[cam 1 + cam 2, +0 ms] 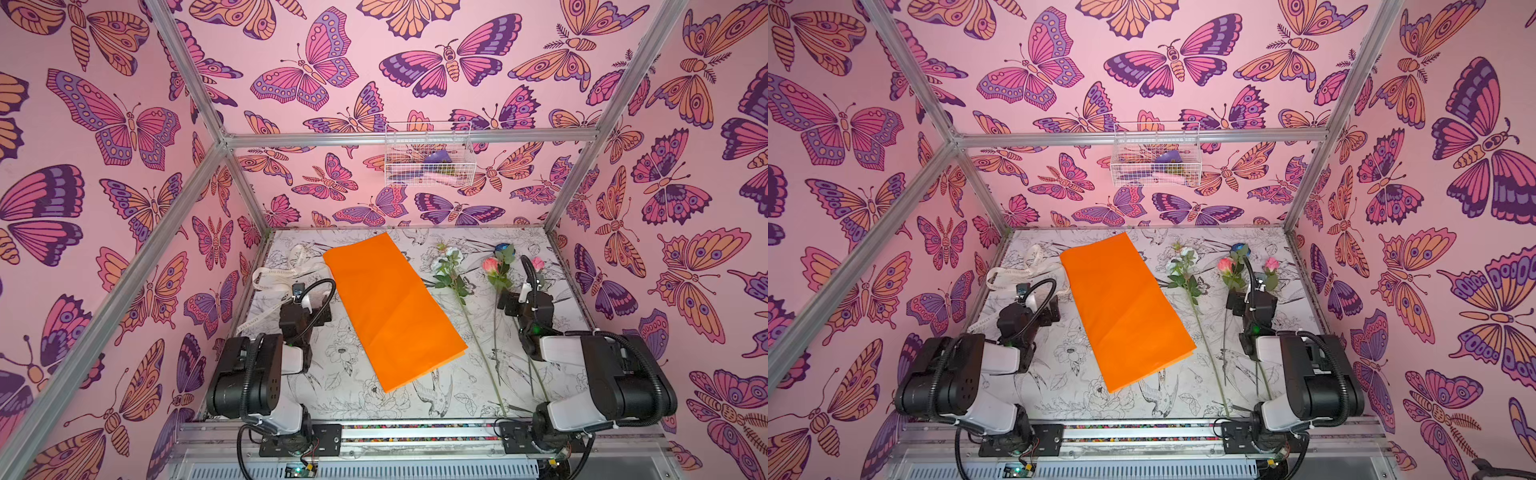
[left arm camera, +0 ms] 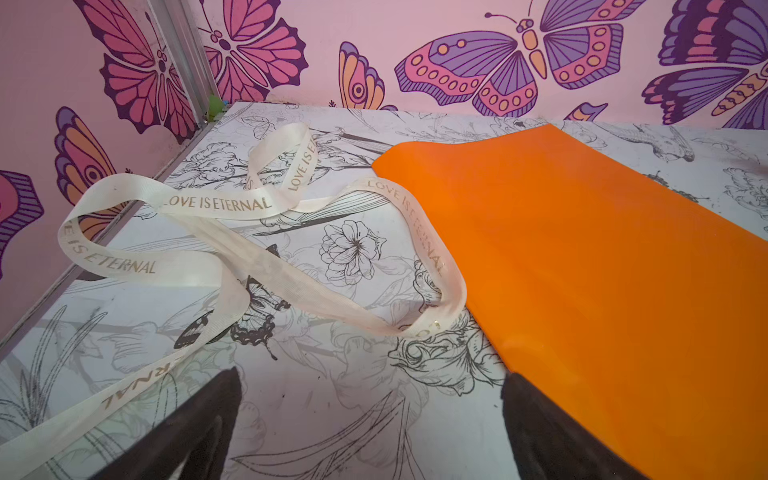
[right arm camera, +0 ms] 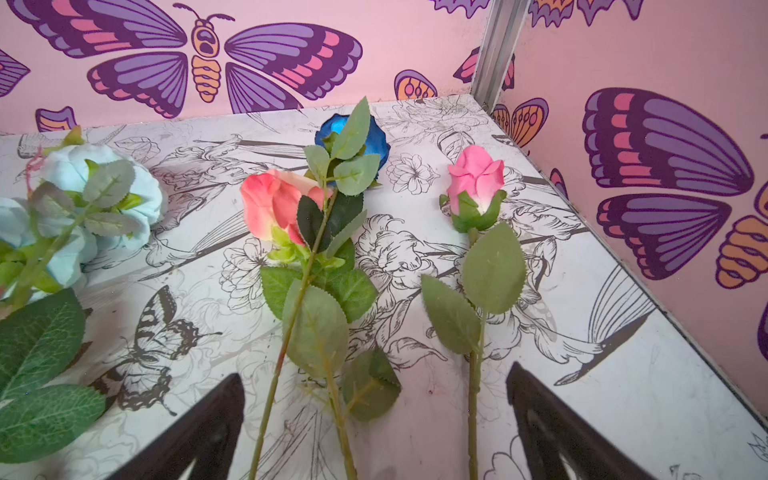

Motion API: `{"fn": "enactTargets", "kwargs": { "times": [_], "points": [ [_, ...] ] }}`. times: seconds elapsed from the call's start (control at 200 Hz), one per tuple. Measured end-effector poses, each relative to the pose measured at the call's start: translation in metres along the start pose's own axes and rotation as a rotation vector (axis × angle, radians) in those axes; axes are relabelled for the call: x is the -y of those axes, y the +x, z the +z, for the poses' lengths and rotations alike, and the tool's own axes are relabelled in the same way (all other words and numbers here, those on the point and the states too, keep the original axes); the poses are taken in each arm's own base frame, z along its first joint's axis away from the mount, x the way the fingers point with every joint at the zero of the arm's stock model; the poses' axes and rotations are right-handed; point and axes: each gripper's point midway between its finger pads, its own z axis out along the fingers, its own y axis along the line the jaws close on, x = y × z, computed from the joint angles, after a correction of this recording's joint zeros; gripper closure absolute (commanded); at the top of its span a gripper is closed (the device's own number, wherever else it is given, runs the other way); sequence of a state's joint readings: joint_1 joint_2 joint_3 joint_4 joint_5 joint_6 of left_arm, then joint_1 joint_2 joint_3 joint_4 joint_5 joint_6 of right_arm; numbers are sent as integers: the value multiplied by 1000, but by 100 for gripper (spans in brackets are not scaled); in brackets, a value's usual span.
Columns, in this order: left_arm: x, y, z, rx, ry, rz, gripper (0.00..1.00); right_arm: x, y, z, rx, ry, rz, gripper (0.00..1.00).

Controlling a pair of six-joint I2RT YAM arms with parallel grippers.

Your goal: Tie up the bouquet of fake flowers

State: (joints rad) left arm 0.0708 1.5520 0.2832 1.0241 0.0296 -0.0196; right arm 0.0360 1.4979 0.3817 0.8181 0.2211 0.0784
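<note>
butterfly-papered walls (image 1: pixel 124 124), floral-print surface (image 1: pixel 353 374). nothing bundled: roses (image 3: pixel 286 208) lie loose beside the flat orange sheet (image 1: pixel 390 311), ribbon (image 2: pixel 216 203) on its other side, reading "love is eternal". left tool (image 2: pixel 372 376) and right tool (image 3: pixel 376 374) both wide, empty. judged: opening step; next move calls for gathering stems onto the sheet.

The only writing that can be read is on the cream ribbon (image 2: pixel 216 203), which lies at the far left of the table (image 2: pixel 332 415). It says "LOVE IS ETERNAL" in gold capitals, repeated along the ribbon's length. The left wrist view shows the phrase whole on one loop. On nearer stretches it is cut to "E IS ETERNAL" and "RNAL". In both top views the ribbon (image 1: pixel 272 276) (image 1: pixel 1009 274) carries lettering too small to read.
</note>
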Motion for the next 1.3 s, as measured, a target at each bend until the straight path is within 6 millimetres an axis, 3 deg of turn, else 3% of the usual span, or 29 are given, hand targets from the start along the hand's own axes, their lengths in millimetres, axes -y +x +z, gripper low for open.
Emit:
{"fn": "enactTargets", "kwargs": {
  "times": [0.761,0.951,1.297],
  "points": [
    [1,1,2,-14,8,0,1,0,0,0,0,0,-1,1],
    [9,-14,11,-1,52,14,1,0,0,0,0,0,0,1],
    [13,-8,11,-30,77,17,1,0,0,0,0,0,0,1]
  ]
}}
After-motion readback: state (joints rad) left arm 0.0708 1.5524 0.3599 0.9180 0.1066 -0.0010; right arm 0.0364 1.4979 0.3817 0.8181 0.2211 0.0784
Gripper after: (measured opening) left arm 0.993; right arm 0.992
